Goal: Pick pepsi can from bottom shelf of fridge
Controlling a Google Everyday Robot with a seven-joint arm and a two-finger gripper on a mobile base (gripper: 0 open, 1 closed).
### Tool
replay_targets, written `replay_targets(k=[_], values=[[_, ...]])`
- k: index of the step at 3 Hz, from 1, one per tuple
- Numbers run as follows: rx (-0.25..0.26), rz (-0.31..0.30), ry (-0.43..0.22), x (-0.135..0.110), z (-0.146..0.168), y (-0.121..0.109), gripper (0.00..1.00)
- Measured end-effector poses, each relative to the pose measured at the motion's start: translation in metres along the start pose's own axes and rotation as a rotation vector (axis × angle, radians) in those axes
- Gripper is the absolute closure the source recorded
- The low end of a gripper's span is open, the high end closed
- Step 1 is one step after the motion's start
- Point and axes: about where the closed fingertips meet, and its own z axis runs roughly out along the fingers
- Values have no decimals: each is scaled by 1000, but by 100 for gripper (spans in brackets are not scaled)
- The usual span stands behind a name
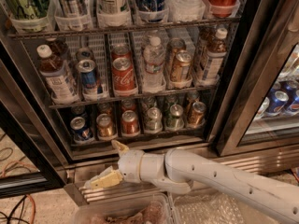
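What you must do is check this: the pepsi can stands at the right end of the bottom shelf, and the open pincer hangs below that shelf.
Wrong in one respect: the camera view shows the pepsi can at the left end of the bottom shelf, not the right. The open pincer does hang below that shelf.
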Motion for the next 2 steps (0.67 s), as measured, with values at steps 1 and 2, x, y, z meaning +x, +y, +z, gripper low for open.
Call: replay_targets(k=[1,2], values=[[-23,29,-6,15,21,8,0],[-26,69,-43,38,56,16,0]])
